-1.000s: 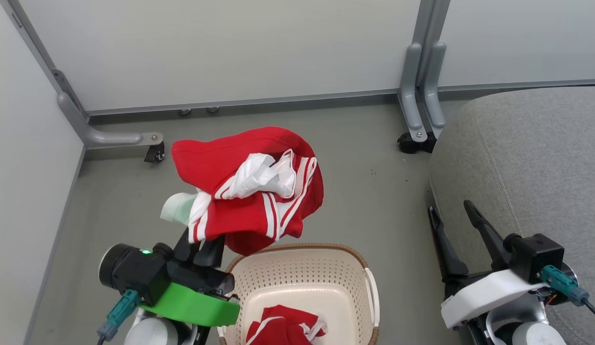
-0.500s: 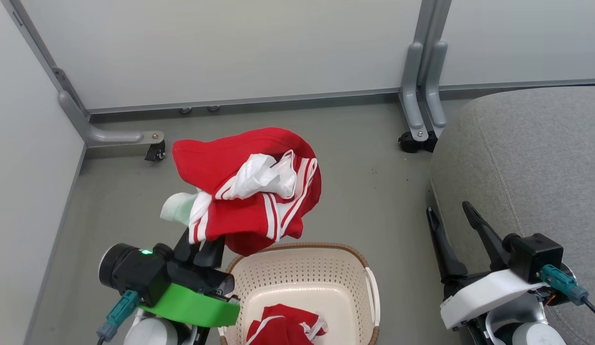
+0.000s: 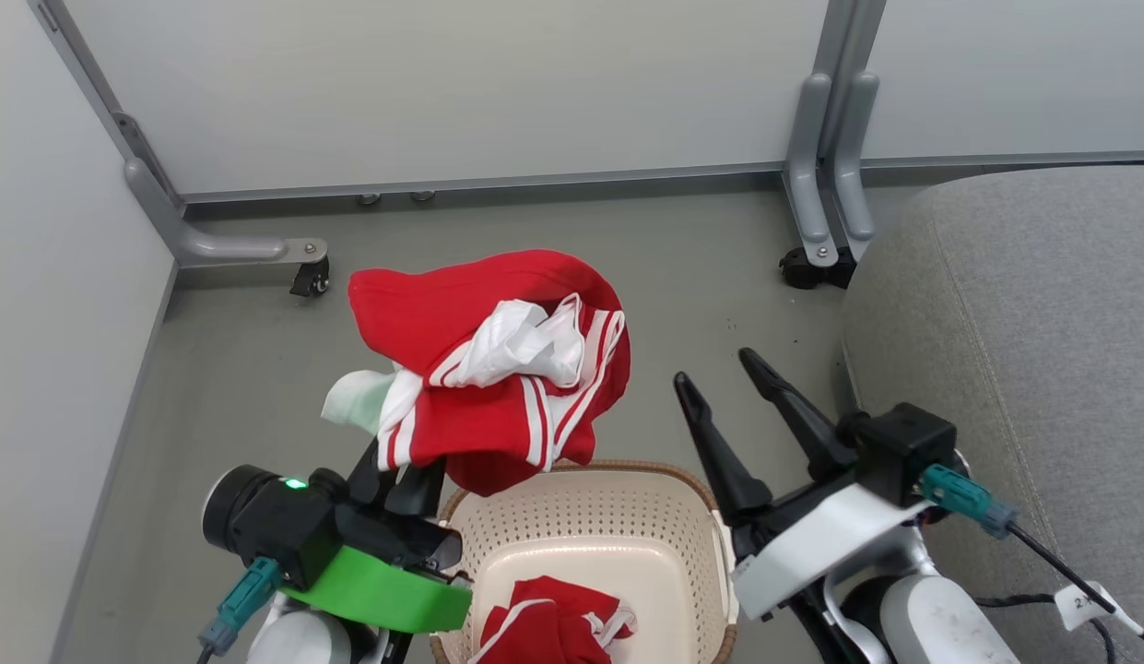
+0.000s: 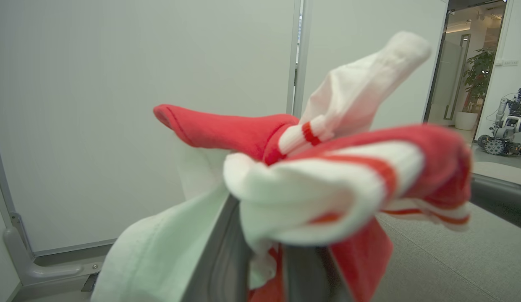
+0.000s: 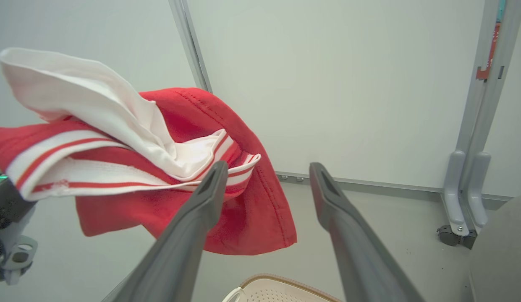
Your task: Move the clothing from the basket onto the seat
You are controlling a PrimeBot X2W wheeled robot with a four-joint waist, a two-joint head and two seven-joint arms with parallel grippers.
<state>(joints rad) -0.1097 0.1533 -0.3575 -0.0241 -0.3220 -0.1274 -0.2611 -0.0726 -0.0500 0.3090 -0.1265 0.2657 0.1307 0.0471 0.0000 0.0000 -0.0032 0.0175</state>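
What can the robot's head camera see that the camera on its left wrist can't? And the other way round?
Head camera: the basket with another red garment inside, the open right pincer, and the grey seat. Left wrist camera: a far-off potted plant and another robot. Both: the red-and-white garment gripped in the left pincer, held up in front of the pale partition wall.
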